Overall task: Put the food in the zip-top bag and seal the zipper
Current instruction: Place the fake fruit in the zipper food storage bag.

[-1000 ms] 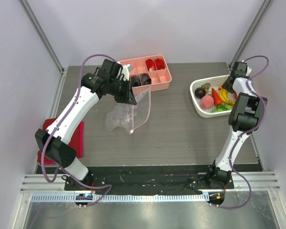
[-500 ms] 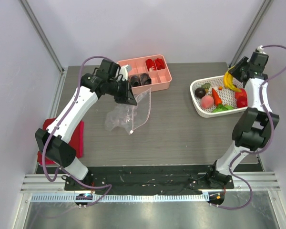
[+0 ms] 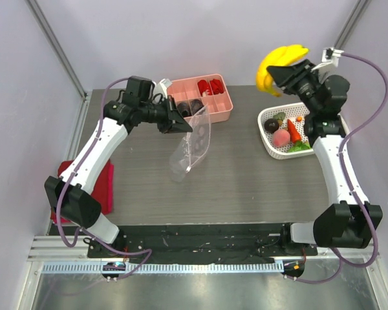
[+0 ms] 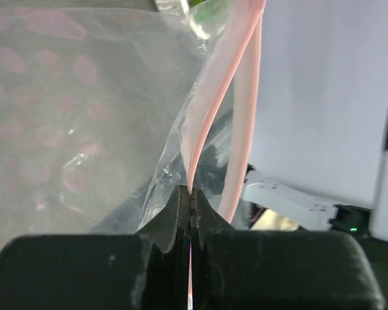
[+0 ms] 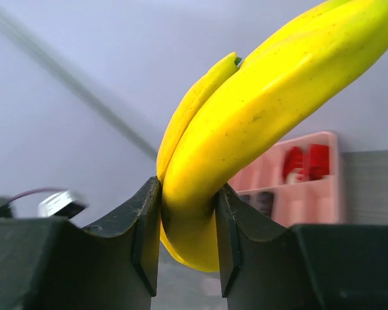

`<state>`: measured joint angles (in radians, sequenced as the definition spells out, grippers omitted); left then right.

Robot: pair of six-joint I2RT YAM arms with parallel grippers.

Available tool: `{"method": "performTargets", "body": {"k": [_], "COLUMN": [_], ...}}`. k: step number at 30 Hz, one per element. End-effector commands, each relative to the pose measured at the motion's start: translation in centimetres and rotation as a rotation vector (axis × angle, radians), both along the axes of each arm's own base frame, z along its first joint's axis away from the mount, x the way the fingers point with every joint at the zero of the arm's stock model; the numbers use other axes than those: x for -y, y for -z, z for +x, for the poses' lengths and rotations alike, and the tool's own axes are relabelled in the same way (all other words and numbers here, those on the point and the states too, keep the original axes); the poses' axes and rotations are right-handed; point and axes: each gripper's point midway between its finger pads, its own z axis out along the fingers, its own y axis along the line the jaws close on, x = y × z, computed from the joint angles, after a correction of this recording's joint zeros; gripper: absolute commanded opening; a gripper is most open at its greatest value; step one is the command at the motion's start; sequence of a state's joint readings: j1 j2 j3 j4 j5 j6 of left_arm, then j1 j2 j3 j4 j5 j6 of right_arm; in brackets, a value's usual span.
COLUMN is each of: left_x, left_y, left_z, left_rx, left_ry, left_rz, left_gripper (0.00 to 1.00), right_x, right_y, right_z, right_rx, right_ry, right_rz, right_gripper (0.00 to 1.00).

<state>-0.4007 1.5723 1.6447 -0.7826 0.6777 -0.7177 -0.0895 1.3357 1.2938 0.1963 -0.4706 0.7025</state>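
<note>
My left gripper [image 3: 181, 123] is shut on the pink zipper strip [image 4: 210, 116] of the clear zip-top bag [image 3: 192, 143], which hangs from it above the table, mouth upward. My right gripper [image 3: 286, 74] is shut on a yellow toy banana bunch [image 3: 279, 64], held high above the back of the table. In the right wrist view the banana bunch [image 5: 258, 123] sits between both fingers. The rest of the food, a peach piece [image 3: 281, 137], an orange carrot [image 3: 293, 129], a dark piece [image 3: 271, 124] and green pieces, lies in the white mesh basket [image 3: 267, 143] at the right.
A pink compartment tray [image 3: 221, 111] with red and black items stands at the back centre, just behind the bag. A red cloth [image 3: 107, 187] lies at the left edge. Pale walls and metal posts enclose the table.
My right gripper lifted the banana bunch out of the basket and carried it up and left. My left gripper raised the bag so that it hangs upright off the table.
</note>
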Motion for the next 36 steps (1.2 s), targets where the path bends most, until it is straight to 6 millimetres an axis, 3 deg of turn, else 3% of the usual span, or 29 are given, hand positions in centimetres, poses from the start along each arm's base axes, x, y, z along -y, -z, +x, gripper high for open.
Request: {"method": "performTargets", "body": {"k": [1,6,9,10,13,16,21,29,33,36], "left_x": [0.8,0.7,0.8,0.8,0.8,0.8,0.8,0.8,0.8,0.9], "left_y": [-3.6,-3.2,-2.9,-2.9,-2.8,-2.8,-3.0,-3.1,-3.1,-2.7], "left_z": [-0.2,-0.3,-0.4,-0.5,-0.6,-0.7,-1.0,-1.6,-1.8,-1.9], "left_rx": [-0.084,-0.136,-0.153,-0.157,-0.164,-0.164,-0.17,-0.179,-0.187,-0.199], "left_ry": [0.018,0.036,0.041,0.044,0.046,0.051,0.067,0.097,0.11,0.116], "left_rz": [-0.217,-0.262,-0.267,-0.27,-0.273,-0.274,-0.283,-0.293,-0.299,-0.3], "left_gripper": [0.0,0.0,0.0,0.0,0.0,0.0,0.0,0.0,0.0,0.0], "right_x": [-6.5,-12.2,-14.4,-16.1,-18.4,-20.7,-23.8,-25.0,-24.9,-24.9], "right_y": [-8.5,-11.4,-12.3,-12.4,-12.3,-10.8,-6.9,-0.7,1.0,0.3], "right_z": [-6.4,-12.0,-14.4,-15.8,-17.9,-19.3,-20.6,-19.8,-19.5,-20.0], "right_rx": [0.311,0.427,0.469,0.483,0.49,0.465,0.423,0.321,0.312,0.343], "right_ry": [-0.224,-0.401,-0.469,-0.523,-0.599,-0.668,-0.758,-0.801,-0.786,-0.804], "right_rz": [0.087,0.094,0.088,0.085,0.086,0.077,0.017,-0.076,-0.119,-0.093], "right_gripper": [0.01,0.01,0.01,0.01,0.01,0.01,0.01,0.01,0.01,0.01]}}
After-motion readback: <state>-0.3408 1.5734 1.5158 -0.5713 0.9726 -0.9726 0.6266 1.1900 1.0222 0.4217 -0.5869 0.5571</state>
